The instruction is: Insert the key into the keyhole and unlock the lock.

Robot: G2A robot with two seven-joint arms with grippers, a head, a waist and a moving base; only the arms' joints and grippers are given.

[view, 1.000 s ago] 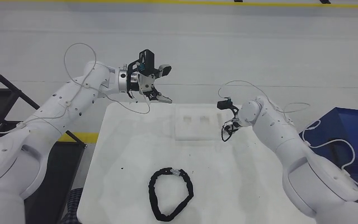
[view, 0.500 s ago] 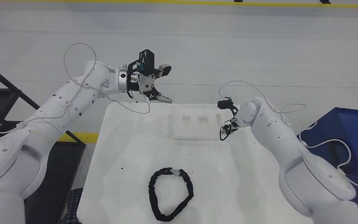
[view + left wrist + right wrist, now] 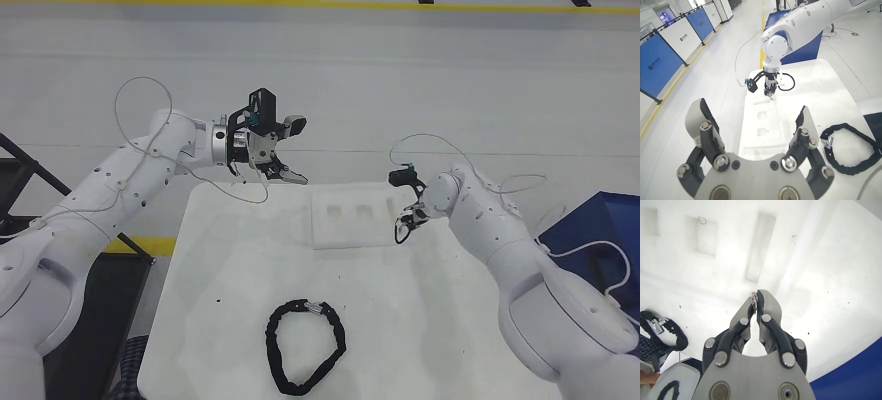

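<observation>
Right end effector (image 3: 754,300) is down at the foam tray (image 3: 350,238), fingers pinched nearly together on the key (image 3: 754,300). Its small metal ring is nipped between the pads and a bit of metal pokes out past the tips. It hangs over the tray's right end, just at the end of the long narrow recess. From here I cannot tell whether the key touches the foam.

Over on the other side, the left end effector (image 3: 298,150) hovers above the far left corner of the bench (image 3: 230,300), fingers spread wide, holding nothing. The tray lies between the two arms, with its two square pockets on the way across. A loose little ring (image 3: 702,220) sits in one of them.

The lock (image 3: 305,307) is well apart from all this. It is a black sleeved chain curled in a loop on the near part of the bench, its silver cylinder at the top of the loop, facing the tray. Neither arm touches it. Open bench lies between it and the tray, marked by a few dark specks (image 3: 794,236). A black cable loops off the right wrist, just beside the tray's end.
</observation>
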